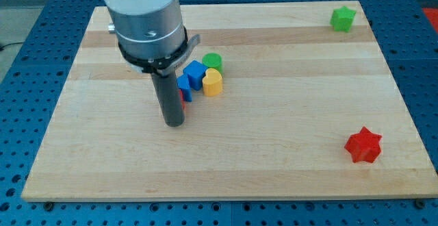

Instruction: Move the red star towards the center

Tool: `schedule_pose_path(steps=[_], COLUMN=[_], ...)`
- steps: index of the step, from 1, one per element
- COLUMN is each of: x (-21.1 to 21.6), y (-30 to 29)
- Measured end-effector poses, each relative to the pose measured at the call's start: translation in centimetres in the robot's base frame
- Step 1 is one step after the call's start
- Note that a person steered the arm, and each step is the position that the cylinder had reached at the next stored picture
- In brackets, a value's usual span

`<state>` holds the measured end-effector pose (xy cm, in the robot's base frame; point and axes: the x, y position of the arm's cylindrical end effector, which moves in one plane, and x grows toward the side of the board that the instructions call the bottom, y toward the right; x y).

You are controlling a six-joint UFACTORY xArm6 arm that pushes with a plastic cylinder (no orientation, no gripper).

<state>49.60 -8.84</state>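
Note:
The red star lies near the board's bottom right corner. My tip rests on the board left of centre, far to the left of the red star. A cluster of blocks sits just up and right of the tip: a blue block, a second blue block, a yellow heart-like block, a green round block and a small red piece partly hidden behind the rod.
A green star lies at the board's top right corner. The wooden board sits on a blue perforated table. The arm's grey body covers the board's top left area.

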Motion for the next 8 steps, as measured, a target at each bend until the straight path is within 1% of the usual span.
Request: schedule_pose_path(steps=[1,2,3,4,5,6,8], x=[0.1,2.2,-1.3,-2.4,2.3,8.2,8.6], y=[1.2,11.2,22.5,32.1,37.4,35.1,24.2])
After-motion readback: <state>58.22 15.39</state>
